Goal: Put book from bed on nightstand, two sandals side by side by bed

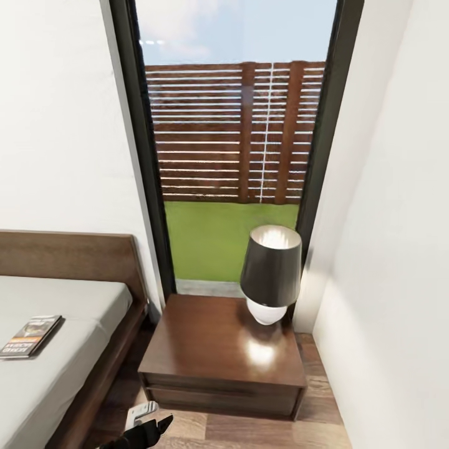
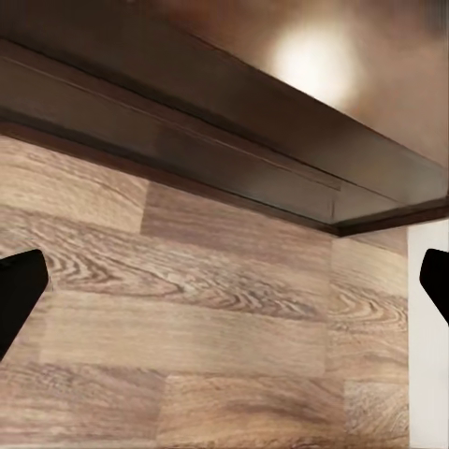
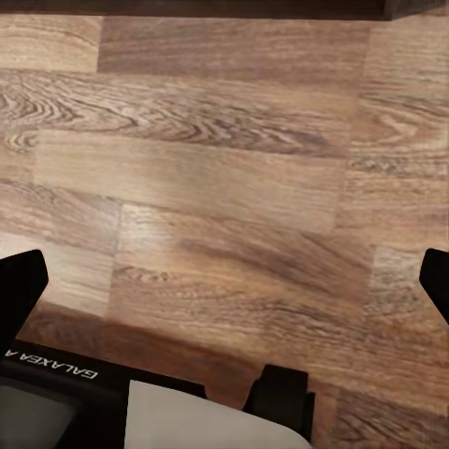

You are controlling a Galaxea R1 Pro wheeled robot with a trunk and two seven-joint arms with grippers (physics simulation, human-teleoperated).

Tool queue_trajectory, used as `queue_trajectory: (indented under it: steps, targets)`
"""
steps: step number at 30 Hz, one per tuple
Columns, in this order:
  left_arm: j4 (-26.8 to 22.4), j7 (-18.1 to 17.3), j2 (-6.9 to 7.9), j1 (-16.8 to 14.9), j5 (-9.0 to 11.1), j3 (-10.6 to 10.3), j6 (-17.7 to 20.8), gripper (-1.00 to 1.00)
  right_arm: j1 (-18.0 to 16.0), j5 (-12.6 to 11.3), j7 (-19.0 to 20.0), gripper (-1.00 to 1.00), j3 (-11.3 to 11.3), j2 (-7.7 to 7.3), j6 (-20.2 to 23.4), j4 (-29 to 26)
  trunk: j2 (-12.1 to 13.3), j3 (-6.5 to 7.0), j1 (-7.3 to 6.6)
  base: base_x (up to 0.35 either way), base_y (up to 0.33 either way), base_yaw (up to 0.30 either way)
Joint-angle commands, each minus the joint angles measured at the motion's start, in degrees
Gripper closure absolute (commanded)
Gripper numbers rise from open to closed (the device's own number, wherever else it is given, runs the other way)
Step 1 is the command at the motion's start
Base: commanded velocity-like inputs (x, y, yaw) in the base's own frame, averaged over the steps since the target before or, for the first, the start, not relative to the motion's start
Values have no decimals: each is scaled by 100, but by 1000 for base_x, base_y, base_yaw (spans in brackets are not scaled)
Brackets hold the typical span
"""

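We face the nightstand under the window.
The book lies on the bed, left of the nightstand, where a lamp stands. Our left claw and right claw both gape wide over the plank floor, empty.

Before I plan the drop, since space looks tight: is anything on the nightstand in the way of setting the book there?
A lamp stands at the nightstand's back right. The front and left of its top look bare, so the book, lying on the bed, seems to have room there.
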Motion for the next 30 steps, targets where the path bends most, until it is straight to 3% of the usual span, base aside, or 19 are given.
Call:
queue_trajectory:
  steps: [1, 6, 20, 30]
  targets:
    - [2, -13, 1, -4, -62, 38, -35, -100, -4, 37, 21, -100, -44, -1, -19, 7, -2, -6, 2, 265, 176, 0]
    - [2, -13, 1, -4, -62, 38, -35, -100, -4, 37, 21, -100, -44, -1, -19, 5, -2, -6, 2, 254, 153, 0]
    - [2, -13, 1, -4, -62, 38, -35, -100, -5, 37, 21, -100, -44, -1, -19, 5, -2, -6, 2, 41, 42, -80]
    - [2, -13, 1, -4, -62, 40, -35, -100, -4, 37, 21, -100, -44, -1, -19, 5, -2, -6, 2, 272, 165, -1]
